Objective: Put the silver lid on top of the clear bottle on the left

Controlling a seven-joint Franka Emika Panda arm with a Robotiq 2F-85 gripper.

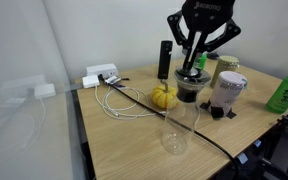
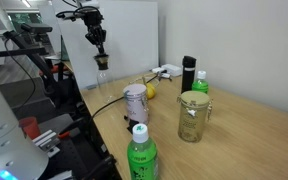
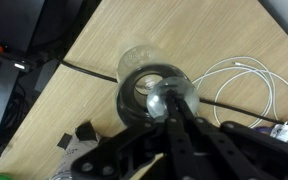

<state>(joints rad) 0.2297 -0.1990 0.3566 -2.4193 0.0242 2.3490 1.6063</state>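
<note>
The clear bottle [image 1: 174,130] stands near the table's front edge, and it also shows in an exterior view [image 2: 103,75] and from above in the wrist view [image 3: 136,58]. My gripper [image 1: 191,68] hangs right over its top, which the other exterior view [image 2: 101,57] shows too. In the wrist view the gripper [image 3: 166,108] is shut on the small round silver lid [image 3: 156,95]. The lid is held over a dark grey funnel-shaped rim [image 3: 126,100] that seems to sit at the bottle's top [image 1: 191,92]. I cannot tell whether the lid touches it.
A pinkish jar with a pale lid [image 1: 229,90] [image 2: 135,103], a yellow object [image 1: 164,96], a black bottle [image 1: 164,60] and green bottles [image 1: 287,92] [image 2: 141,155] stand nearby. White cables [image 1: 124,98] and a black cable [image 1: 199,135] cross the table. A gold-coloured tin [image 2: 193,115] stands farther off.
</note>
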